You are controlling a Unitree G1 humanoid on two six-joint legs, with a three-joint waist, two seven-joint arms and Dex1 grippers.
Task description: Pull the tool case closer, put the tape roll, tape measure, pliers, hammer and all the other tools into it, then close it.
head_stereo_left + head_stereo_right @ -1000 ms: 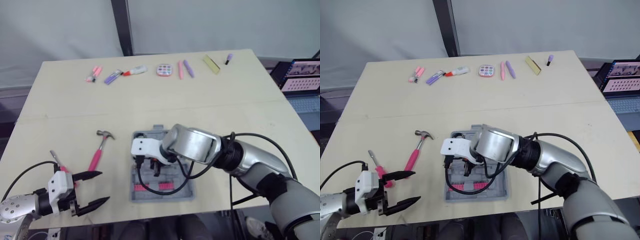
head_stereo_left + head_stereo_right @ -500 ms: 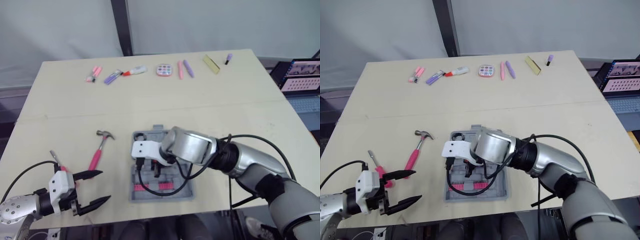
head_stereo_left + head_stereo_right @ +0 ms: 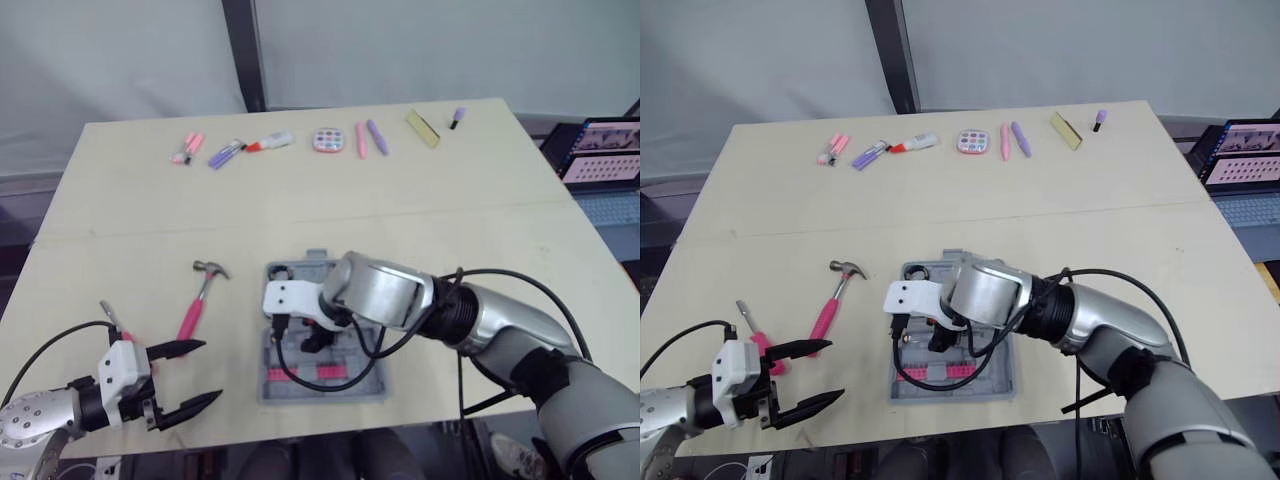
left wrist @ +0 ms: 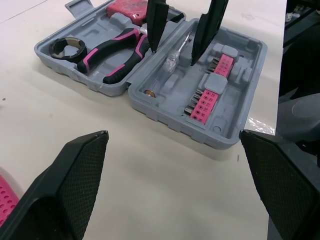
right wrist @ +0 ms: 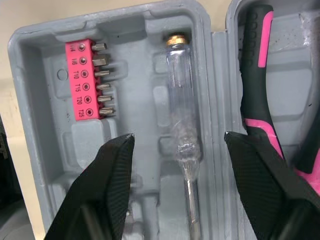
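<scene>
One screwdriver (image 5: 183,131), perhaps, in tool case (image 5: 52,150)

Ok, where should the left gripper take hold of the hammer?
On the pink handle, near its middle, coming from above with fingers across it. The hammer lies flat on the table, head pointing away, its handle end nearest the open left gripper.

Grey tool case (image 4: 160,120) lies open, pink-handled pliers (image 4: 107,50) and tape roll (image 4: 66,48) seated inside (pink-handled hammer (image 3: 198,298) lies flat outside, to its left).
</scene>
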